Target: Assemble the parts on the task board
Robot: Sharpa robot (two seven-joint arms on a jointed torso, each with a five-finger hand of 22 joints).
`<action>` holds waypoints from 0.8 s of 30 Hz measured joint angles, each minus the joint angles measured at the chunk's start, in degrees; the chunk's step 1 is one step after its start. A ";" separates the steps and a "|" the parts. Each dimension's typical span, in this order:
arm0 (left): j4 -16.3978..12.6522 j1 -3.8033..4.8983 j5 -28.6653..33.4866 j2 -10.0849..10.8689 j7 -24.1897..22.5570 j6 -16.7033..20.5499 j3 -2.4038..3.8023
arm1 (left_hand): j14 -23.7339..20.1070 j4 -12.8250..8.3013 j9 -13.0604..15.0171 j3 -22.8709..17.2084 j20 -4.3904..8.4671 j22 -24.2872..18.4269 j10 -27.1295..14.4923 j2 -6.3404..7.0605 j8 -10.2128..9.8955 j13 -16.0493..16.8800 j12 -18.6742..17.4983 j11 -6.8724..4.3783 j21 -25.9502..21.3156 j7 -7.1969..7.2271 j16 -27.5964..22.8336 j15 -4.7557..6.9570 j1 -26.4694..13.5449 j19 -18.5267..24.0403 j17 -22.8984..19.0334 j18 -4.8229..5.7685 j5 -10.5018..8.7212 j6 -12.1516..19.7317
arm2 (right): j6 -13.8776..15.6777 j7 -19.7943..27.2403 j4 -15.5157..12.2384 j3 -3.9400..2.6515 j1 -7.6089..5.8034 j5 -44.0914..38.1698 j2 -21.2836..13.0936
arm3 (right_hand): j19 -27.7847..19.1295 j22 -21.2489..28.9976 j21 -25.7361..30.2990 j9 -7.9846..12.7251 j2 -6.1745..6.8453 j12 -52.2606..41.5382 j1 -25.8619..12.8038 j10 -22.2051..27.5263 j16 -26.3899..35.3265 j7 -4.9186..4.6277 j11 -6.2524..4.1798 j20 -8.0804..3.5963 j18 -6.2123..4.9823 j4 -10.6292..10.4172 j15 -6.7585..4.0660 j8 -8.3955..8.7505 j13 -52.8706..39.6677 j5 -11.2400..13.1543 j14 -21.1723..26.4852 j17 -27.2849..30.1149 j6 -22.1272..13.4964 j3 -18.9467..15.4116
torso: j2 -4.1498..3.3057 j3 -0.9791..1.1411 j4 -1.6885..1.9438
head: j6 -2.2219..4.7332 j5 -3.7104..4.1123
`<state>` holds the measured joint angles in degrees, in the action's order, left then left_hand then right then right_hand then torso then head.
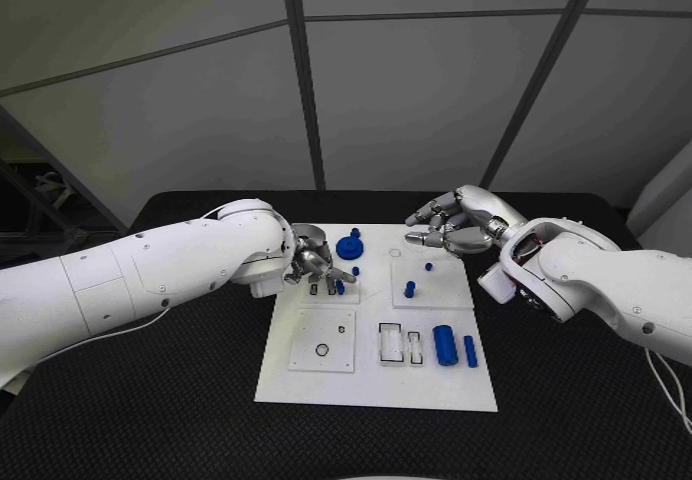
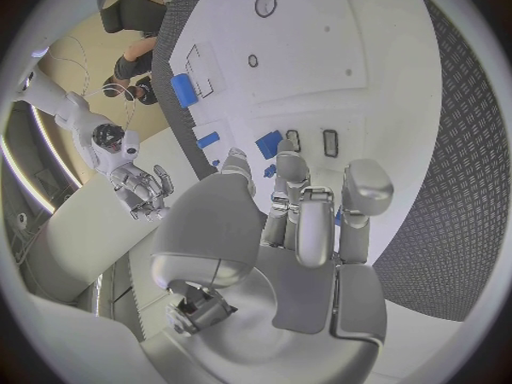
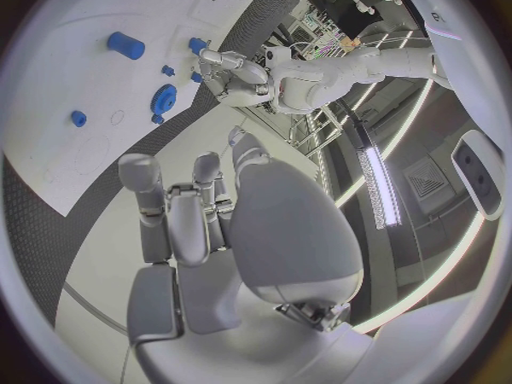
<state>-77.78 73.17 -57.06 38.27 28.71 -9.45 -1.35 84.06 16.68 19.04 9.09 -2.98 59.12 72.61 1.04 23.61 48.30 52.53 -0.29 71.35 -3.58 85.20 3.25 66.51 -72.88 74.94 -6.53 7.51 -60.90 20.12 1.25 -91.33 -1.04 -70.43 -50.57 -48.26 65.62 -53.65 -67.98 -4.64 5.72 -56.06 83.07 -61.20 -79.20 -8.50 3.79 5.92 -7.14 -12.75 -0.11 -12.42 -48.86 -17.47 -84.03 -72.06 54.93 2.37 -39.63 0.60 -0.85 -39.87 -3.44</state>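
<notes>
Task board [image 1: 378, 385], mid tabletop: I log several blue pegs [image 1: 410, 289] standing; two blue cylinders [image 1: 444, 345] loose near right edge, slots unfilled. Left hand [image 1: 315, 267] over board's left part, grasp: cannot tell. Right hand [image 1: 454, 226] at far edge, curled, empty.

Glossy white jointed arms, silver left robot hand [image 1: 315, 264] and right robot hand [image 1: 454, 223].

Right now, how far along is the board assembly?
Some parts stand in the task board: a blue gear and small pegs. The left robot hand works over small blue pieces; the right robot hand hovers empty. Two blue cylinders lie loose near empty slots.
</notes>
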 measured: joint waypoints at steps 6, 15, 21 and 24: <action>0.44 0.01 -0.06 -0.23 0.01 -0.33 -0.19 | 0.00 -0.16 0.09 -0.16 0.00 0.20 -0.02 -0.31 -0.01 0.00 0.00 0.01 0.00 0.00 0.00 0.00 0.31 0.00 0.00 0.00 0.00 0.00 | 0.00 -0.08 0.08 0.00 0.00 0.00 0.02 | 0.00 0.00 0.00 0.00 0.00 0.00 0.00 0.00 0.00 0.00 0.00 0.00 0.00 0.00 0.00 0.00 0.00 0.00 0.00 0.00 0.00 0.00 | 0.00 -0.01 0.01 | -0.19 -0.04; 0.63 0.01 -0.09 -0.55 0.02 -0.68 -0.43 | -0.01 -0.19 0.45 -0.19 0.00 0.56 -0.02 -1.21 0.56 0.20 0.00 0.02 0.00 0.00 0.00 0.00 1.21 0.00 0.00 0.00 0.00 0.42 | -0.01 -0.20 0.15 0.00 0.00 -0.02 0.13 | 0.00 0.07 0.31 0.06 0.00 0.00 0.00 0.00 0.00 0.00 0.00 0.00 0.00 0.00 0.00 0.00 0.05 -0.30 0.00 0.09 0.00 0.00 | 0.00 0.00 0.03 | -0.37 0.01; 0.83 0.01 -0.07 -0.85 0.03 -0.88 -0.47 | -0.01 -0.35 0.75 -0.35 0.00 0.78 -0.02 -1.47 0.88 0.28 0.00 0.02 0.23 0.00 0.00 0.00 2.27 0.00 -0.01 0.00 0.00 0.41 | -0.01 -0.29 0.19 0.00 0.00 -0.03 0.17 | 0.00 0.08 0.31 0.06 0.00 0.00 0.00 0.00 0.00 0.00 0.00 0.00 0.00 0.00 0.00 0.00 0.05 -0.30 0.00 0.09 0.00 0.00 | 0.01 0.03 0.03 | -0.43 0.08; 0.99 0.01 -0.04 -1.02 0.03 -0.94 -0.47 | -0.01 -0.56 0.96 -0.56 0.00 0.95 -0.02 -2.12 1.04 0.38 0.00 0.02 0.23 0.00 0.00 0.00 3.19 0.01 -0.01 0.00 0.00 0.83 | -0.01 -0.33 0.19 0.00 0.00 -0.03 0.18 | 0.00 0.12 0.31 0.06 0.00 0.00 0.00 -0.01 0.00 0.00 0.00 0.00 0.00 0.00 0.00 0.00 0.05 -0.30 0.00 0.09 0.00 0.00 | 0.01 0.04 0.03 | -0.46 0.08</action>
<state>-76.79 73.18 -57.10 37.25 28.73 -10.39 -1.82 84.06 16.12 20.00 8.53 -2.98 60.07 72.59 -1.08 24.65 48.68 52.53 -0.28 71.57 -3.59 85.20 3.26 69.70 -72.87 74.94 -6.53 7.51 -60.07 20.10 0.93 -91.13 -1.04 -70.43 -50.60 -48.08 65.63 -53.52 -67.67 -4.59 5.72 -56.06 83.07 -61.21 -79.20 -8.50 3.79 5.92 -7.14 -12.75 -0.11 -12.42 -48.81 -17.77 -84.03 -71.97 54.93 2.37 -39.62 0.65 -0.82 -40.34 -3.36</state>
